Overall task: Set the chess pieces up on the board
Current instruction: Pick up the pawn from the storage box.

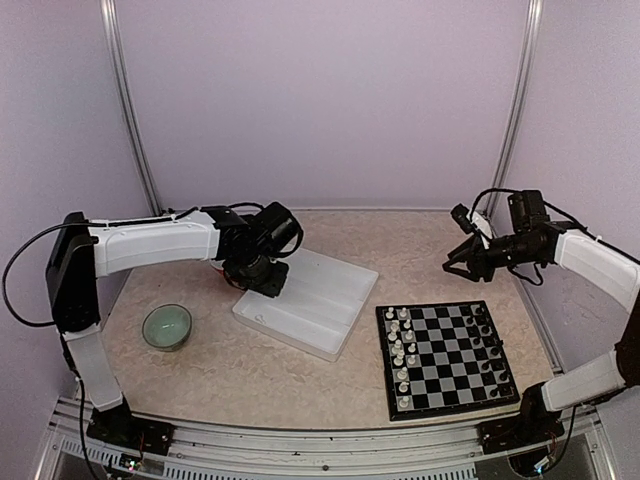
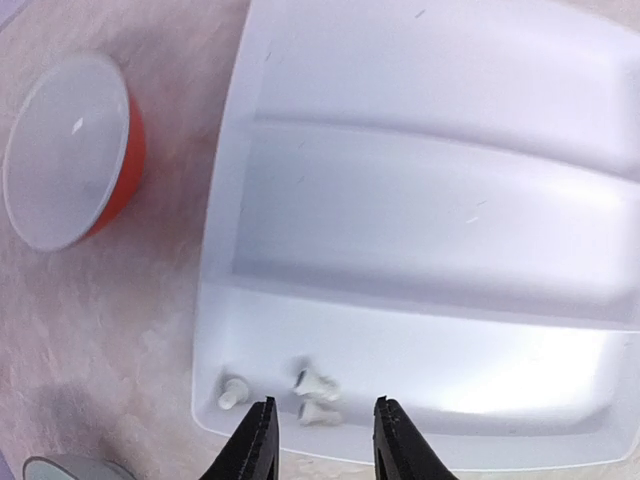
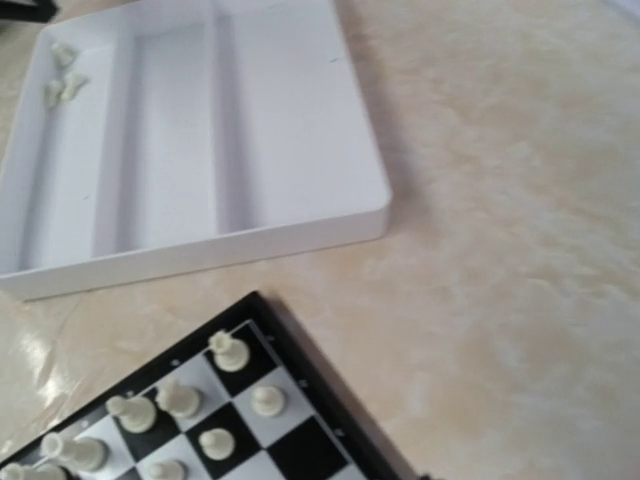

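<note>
Three small white chess pieces (image 2: 315,381) lie on their sides in the near corner of the white divided tray (image 2: 420,250). My left gripper (image 2: 322,440) hovers just over that corner, open, with nothing between its black fingers (image 2: 255,445). The board (image 1: 445,358) lies at the right front, with white pieces (image 1: 400,350) along its left columns and black pieces (image 1: 488,348) along its right ones. My right gripper (image 1: 455,262) hangs above the table behind the board; its own fingers do not show in the right wrist view, which looks down on the board's corner (image 3: 300,380) and the tray (image 3: 200,130).
A red bowl (image 2: 75,150) stands left of the tray, beside my left arm. A teal bowl (image 1: 166,326) sits nearer the front left. The tray (image 1: 308,300) lies tilted between the left arm and the board. Walls close the table off at the back and sides.
</note>
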Robot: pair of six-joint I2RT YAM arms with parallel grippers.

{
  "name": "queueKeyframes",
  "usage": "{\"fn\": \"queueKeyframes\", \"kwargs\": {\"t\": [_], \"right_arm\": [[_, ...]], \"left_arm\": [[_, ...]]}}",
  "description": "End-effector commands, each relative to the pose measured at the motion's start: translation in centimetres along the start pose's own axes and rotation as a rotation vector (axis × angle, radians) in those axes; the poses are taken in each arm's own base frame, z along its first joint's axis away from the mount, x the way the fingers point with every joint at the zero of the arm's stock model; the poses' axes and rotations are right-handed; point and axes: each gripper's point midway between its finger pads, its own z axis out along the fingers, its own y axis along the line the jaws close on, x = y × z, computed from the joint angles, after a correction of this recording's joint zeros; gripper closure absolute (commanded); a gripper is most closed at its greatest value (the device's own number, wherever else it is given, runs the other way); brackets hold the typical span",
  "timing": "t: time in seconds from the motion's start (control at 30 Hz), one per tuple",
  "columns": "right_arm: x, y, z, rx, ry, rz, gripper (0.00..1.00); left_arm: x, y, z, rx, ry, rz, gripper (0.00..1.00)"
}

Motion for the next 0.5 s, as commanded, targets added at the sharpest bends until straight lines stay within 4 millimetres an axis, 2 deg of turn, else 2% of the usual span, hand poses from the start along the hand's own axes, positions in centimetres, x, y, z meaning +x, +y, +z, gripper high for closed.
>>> {"fn": "queueKeyframes", "kwargs": {"t": [0.0, 0.23, 0.37, 0.47], "right_arm": [[0.0, 1.0, 1.5, -0.076, 0.016, 0.007, 0.59], [0.7, 1.3, 2.7, -0.114, 0.051, 0.031, 0.6], [0.9, 1.3, 3.0, -0.117, 0.063, 0.041, 0.6], [1.1, 1.3, 3.2, -0.118, 0.069, 0.046, 0.6]], "left_arm": [[1.7, 2.0, 0.5, 0.052, 0.088, -0.106, 0.66], [2.4, 2.8, 4.5, 0.063, 0.201, -0.097, 0.66], [3.5, 3.3, 6.3, 0.052, 0.263, -0.095, 0.66], [4.4, 3.7, 6.9, 0.027, 0.296, -0.093, 0.66]]}}
